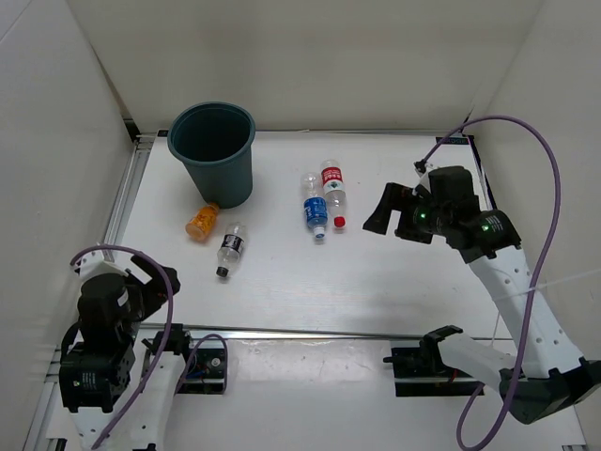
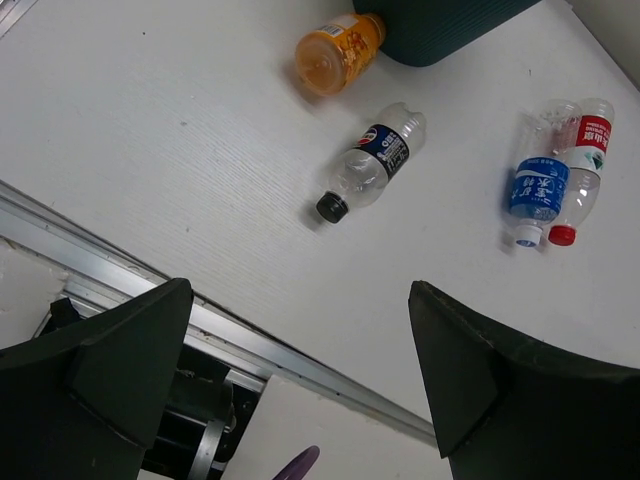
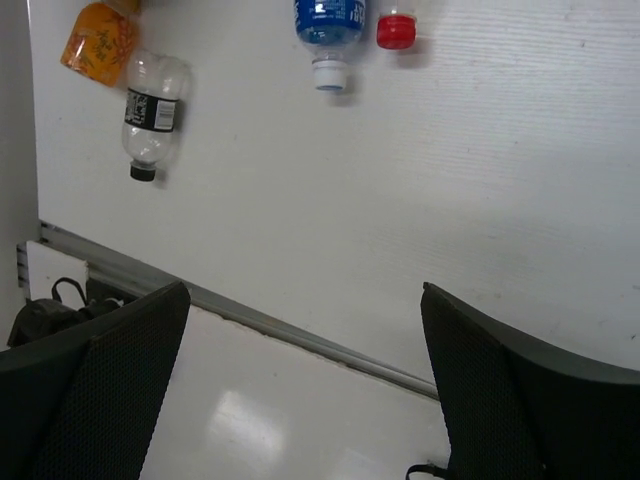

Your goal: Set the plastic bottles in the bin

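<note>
White walls box the worktop (image 1: 376,272); from above, four plastic bottles (image 1: 230,249) lie on it, outside the bin (image 1: 213,150). Left wrist: my left fingers (image 2: 110,370) gape empty; the dark-label bottle (image 2: 370,165) looks light, crushable, prone to roll, so I'd pinch its labelled middle. Right wrist: right fingers (image 3: 110,380) equally spread, blue-label bottle (image 3: 330,25) ahead.

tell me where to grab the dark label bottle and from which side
Grip the dark-label bottle across its labelled middle, coming straight down from above. It lies flat with its black cap pointing toward the near edge, so close on its two long sides. The orange bottle lies apart, leaving room; the open left gripper looks nearest.
</note>
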`<state>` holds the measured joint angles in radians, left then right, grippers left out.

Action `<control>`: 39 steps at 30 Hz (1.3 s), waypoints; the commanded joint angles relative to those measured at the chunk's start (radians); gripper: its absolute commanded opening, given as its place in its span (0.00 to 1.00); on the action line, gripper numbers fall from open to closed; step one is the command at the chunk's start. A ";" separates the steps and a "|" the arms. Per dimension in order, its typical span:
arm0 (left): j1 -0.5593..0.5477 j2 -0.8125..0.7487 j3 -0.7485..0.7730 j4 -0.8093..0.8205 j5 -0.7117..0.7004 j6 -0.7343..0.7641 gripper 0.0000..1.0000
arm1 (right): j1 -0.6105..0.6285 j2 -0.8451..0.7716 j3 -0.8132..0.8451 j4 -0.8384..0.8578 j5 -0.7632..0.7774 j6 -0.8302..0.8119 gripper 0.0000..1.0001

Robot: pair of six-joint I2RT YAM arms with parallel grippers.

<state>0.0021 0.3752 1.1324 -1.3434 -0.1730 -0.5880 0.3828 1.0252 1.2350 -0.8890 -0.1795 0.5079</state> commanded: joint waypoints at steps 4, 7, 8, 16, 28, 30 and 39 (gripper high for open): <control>-0.008 0.063 -0.016 -0.005 -0.010 -0.007 1.00 | 0.014 0.177 0.089 0.142 0.057 -0.069 1.00; -0.008 0.073 -0.016 -0.005 -0.010 -0.007 1.00 | 0.037 0.364 0.226 0.151 0.109 -0.106 1.00; -0.017 0.073 -0.016 -0.005 -0.010 -0.007 1.00 | 0.037 0.412 0.263 0.151 0.121 -0.118 1.00; -0.057 0.073 -0.034 -0.005 -0.022 -0.007 1.00 | 0.084 0.837 0.579 0.113 0.262 -0.218 1.00; -0.215 0.068 -0.053 -0.025 -0.109 -0.071 1.00 | 0.047 1.194 0.942 0.099 0.278 -0.239 1.00; -0.235 0.079 -0.052 -0.025 -0.121 -0.084 1.00 | 0.036 1.226 0.965 0.099 0.256 -0.239 1.00; -0.303 0.079 -0.052 -0.052 -0.163 -0.125 1.00 | 0.008 1.329 1.005 0.130 0.233 -0.239 1.00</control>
<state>-0.2852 0.4400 1.0733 -1.3472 -0.2996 -0.6861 0.4023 2.3268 2.1925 -0.7818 0.0673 0.2859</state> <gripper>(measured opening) 1.000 0.998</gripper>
